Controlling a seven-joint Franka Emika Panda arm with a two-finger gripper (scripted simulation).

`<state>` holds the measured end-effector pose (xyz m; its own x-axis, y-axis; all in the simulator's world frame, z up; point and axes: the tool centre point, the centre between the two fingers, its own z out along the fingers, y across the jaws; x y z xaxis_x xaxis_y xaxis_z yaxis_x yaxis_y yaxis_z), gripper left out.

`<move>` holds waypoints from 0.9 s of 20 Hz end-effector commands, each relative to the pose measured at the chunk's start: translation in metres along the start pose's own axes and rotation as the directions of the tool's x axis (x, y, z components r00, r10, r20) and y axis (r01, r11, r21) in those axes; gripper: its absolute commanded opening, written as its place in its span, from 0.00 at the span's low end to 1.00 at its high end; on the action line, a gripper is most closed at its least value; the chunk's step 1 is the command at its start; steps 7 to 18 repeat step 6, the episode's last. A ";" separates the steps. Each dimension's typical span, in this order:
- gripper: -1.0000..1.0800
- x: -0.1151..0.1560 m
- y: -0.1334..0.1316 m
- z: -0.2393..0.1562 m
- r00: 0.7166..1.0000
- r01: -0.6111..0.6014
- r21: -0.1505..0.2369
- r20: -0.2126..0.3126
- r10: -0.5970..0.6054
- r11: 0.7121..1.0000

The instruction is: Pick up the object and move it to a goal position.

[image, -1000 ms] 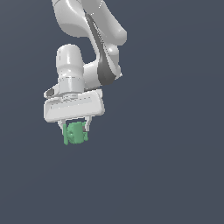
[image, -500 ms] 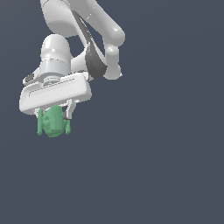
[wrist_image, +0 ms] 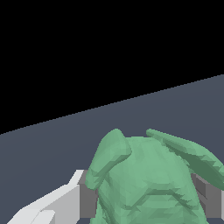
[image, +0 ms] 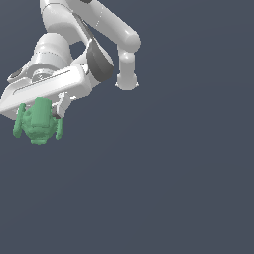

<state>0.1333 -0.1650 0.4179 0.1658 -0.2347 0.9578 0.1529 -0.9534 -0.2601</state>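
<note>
Exterior view's left: green object (image: 37, 121) pinched between fingers (image: 62, 104) of white gripper (image: 40, 117), held aloft. White arm (image: 106, 30) above. Plain dark grey-blue surface (image: 173, 188) all around; wrist view shows black void beyond its far edge, probably.

object (wrist_image: 148, 183) cut off, end effector (image: 42, 115) fingers mostly hidden

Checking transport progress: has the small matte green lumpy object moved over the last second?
Yes. The green lumpy object, held in the jaws, has shifted toward the exterior view's left edge of the frame.
</note>
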 end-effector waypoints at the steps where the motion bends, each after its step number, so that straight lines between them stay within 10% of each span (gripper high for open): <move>1: 0.00 0.007 -0.001 -0.002 1.000 0.003 0.011 -0.021 -0.003 1.000; 18: 0.00 0.012 -0.001 -0.003 0.999 0.005 0.019 -0.035 -0.004 1.000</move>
